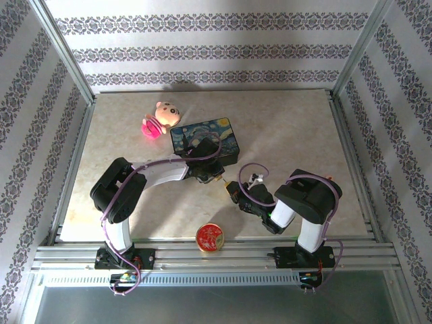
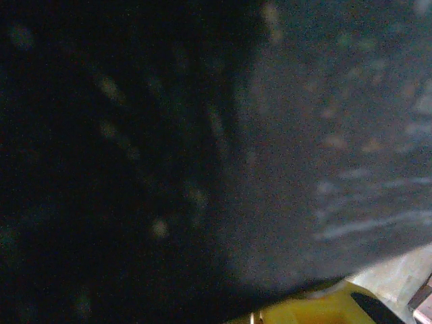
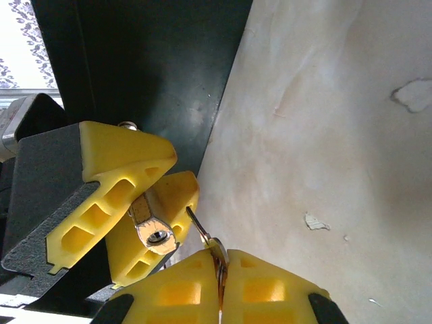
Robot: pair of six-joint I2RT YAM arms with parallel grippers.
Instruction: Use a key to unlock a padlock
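**Top view:** the L gripper (image 1: 213, 177) and R gripper (image 1: 233, 190) meet nose to nose just off the near edge of the painted box (image 1: 202, 137). What sits btwn them is too small to tell here. A round red-gold tin (image 1: 210, 237) lies well nearer the arm bases than the box. A pink plush toy (image 1: 158, 119) sits by the box's far-left corner. Neither is in play.

**Left wrist:** mostly the box's painted lid, close up and blurred. A yellow finger (image 2: 307, 312) is cut off at the bottom edge, so the grip can't be judged from here.

**Right wrist:** the L fingers are clamped on the padlock (image 3: 151, 228), hard by the box's dark side, w/ the keyhole end facing the R gripper. The R fingers are pressed together on the head of the key (image 3: 200, 228), its blade angling up toward the lock.

**Progress:** lock and key are both held and presented to each other. The keyhole looks empty, so I'd say inserting, turning and freeing the shackle are all left.

**Unclear:** the shackle is hidden behind the L fingers. Can't tell whether the key tip touches the lock body or sits just beside it.
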